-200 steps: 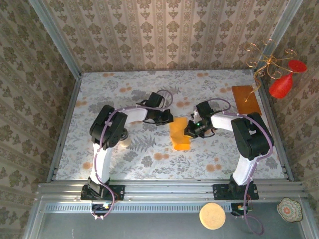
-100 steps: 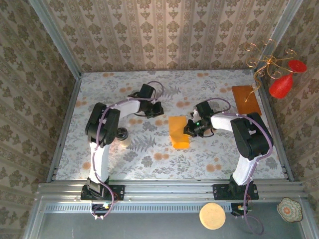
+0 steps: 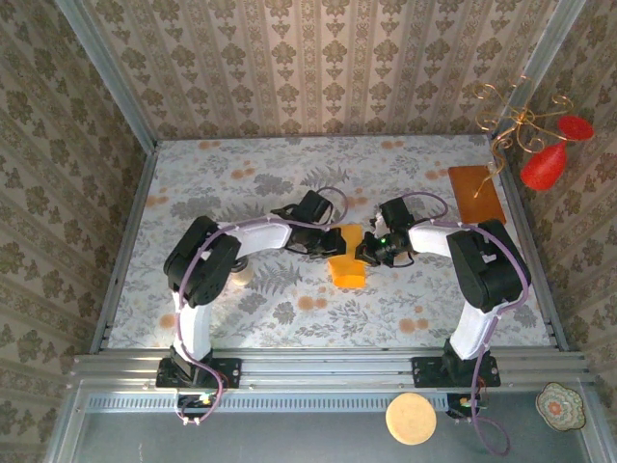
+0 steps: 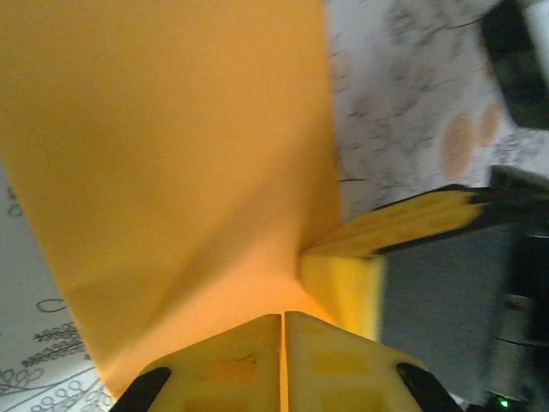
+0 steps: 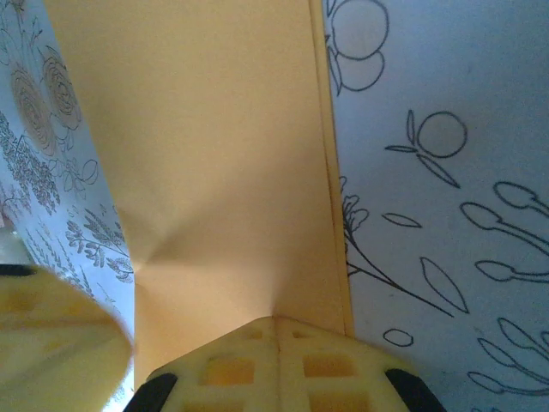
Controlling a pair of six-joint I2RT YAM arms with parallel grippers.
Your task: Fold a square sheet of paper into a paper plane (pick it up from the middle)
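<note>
Paper sheet [image 3: 347, 273], bright orange-yellow and folded, sits mid-table [image 3: 289, 309]. I see my left gripper [image 3: 336, 241] moving closed over its left side and my right gripper [image 3: 364, 252] clamped on its right. Farther back right lies a brown board [image 3: 474, 193].

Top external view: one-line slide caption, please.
On the floral tabletop, the right gripper pinches the folded orange-yellow paper while the closed left gripper moves over it.

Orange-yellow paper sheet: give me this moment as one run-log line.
item: bright orange-yellow folded paper sheet | left tool: shut, moving over its left side | right tool: shut on its right side
</note>
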